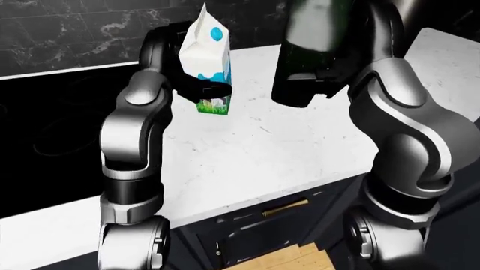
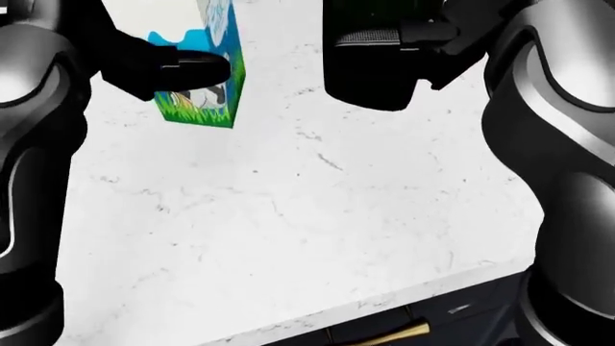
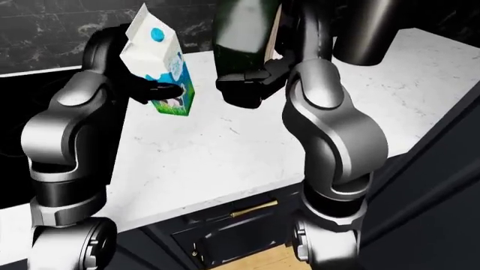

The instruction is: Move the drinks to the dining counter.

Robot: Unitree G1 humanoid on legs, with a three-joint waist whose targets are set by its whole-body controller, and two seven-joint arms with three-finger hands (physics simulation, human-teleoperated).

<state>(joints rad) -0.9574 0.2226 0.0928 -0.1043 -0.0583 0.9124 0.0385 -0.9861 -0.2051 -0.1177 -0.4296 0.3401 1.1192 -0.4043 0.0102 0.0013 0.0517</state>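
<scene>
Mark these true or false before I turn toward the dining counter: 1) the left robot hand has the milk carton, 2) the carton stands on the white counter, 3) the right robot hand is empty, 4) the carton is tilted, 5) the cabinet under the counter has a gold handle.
1) True. The left robot hand is closed round the milk carton.
2) False. The carton hangs above the white counter, clear of it.
3) False. The right robot hand grips a dark bottle.
4) True. Its top leans to the left in the right-eye view.
5) True. A gold handle shows on the dark cabinet.
</scene>
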